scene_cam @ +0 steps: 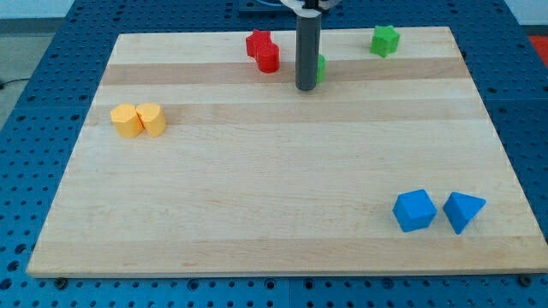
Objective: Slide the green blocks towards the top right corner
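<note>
A green star block point(384, 40) lies near the board's top right. A second green block point(321, 68) is mostly hidden behind my rod, only its right edge showing, so its shape cannot be made out. My tip point(306, 87) rests on the board at top centre, just left of and touching or nearly touching that hidden green block. The star is further to the right and a little higher.
Two red blocks, a star point(257, 42) and a cylinder point(269, 58), sit just left of my rod. Two yellow blocks point(138, 120) lie at the left. A blue cube point(414, 210) and a blue wedge point(463, 210) lie at bottom right. The wooden board point(274, 180) ends on blue pegboard.
</note>
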Action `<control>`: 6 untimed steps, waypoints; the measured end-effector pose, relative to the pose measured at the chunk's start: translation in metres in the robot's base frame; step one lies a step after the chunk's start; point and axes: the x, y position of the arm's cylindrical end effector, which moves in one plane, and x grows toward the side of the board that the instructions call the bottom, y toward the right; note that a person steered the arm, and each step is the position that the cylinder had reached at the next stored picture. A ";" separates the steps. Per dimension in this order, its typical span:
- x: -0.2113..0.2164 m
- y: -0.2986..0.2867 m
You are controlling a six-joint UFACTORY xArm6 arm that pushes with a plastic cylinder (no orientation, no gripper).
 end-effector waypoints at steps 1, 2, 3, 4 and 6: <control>-0.006 -0.045; -0.011 0.007; -0.033 0.073; -0.060 0.100; -0.022 0.028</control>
